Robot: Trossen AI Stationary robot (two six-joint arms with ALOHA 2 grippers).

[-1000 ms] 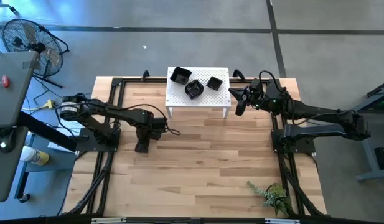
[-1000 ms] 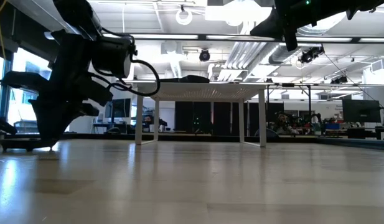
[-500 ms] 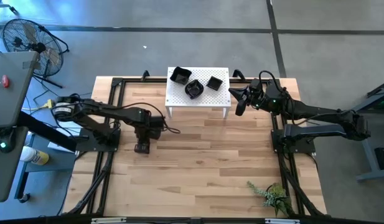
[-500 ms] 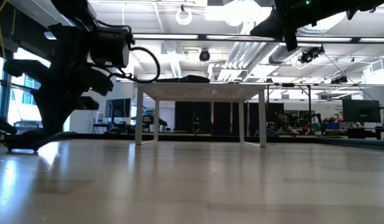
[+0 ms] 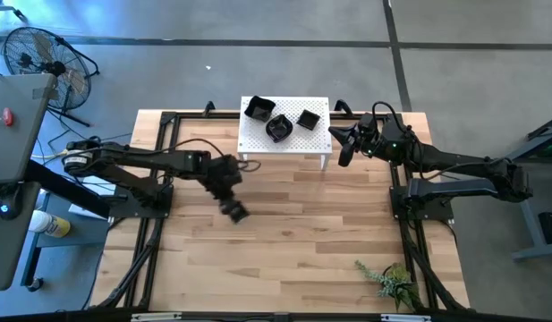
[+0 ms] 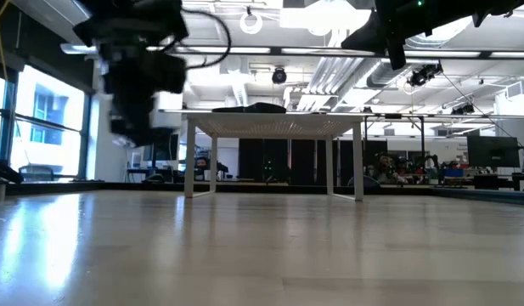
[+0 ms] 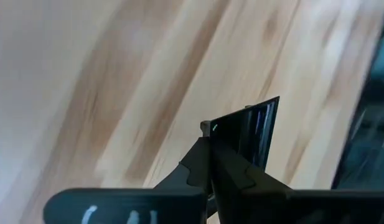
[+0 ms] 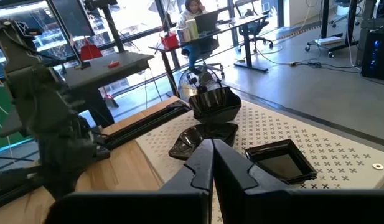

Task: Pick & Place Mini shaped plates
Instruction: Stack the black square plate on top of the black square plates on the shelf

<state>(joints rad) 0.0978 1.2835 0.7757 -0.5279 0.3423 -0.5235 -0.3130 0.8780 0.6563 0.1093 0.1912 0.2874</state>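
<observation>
Black and glossy, a square mini plate [image 7: 251,127] is being pinched on edge between the closed fingers of the left gripper [image 5: 235,212], which is hanging above the wooden table [image 5: 293,259]. By my reading, the carry step is under way; the next move calls for bringing the plate over the white perforated stand [image 5: 313,139], which lies ahead of this gripper, and setting it flat. Three more mini plates [image 5: 278,128] are resting on that stand. Just beside the stand's far end, the right gripper [image 5: 344,146] is waiting, fingers pressed together, holding nothing.
</observation>
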